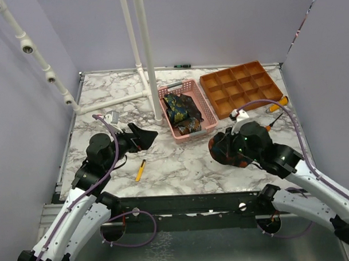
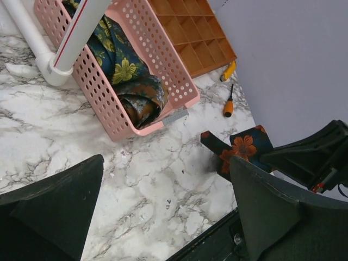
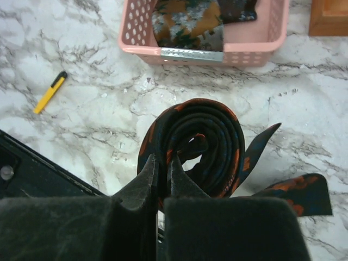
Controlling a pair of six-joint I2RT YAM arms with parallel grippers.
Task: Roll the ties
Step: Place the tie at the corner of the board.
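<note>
Navy silk with orange flowers is what you hold: one tie (image 3: 201,147) wound into a tight coil, well above the worktop (image 1: 175,165), near the front of the pink basket (image 1: 209,115) but apart from it. Your right pincer (image 3: 163,163) is clenched on the near wall of that coil, jaws nipping a few layers. Your left pincer (image 1: 143,137) is released, jaws wide, hovering well to the left of the basket with nothing in it.

The rolling of this tie looks nearly done. A loose tail (image 3: 296,196) remains unwound, so the next move likely calls for tucking it round without letting the coil spring open. The free left pincer could steady it.

The spiral face looks up at the right wrist, so the coil's axis runs along that pincer's reach. The tail points off to your right, in the air above the marble. More ties (image 1: 179,110) lie in the basket.
</note>
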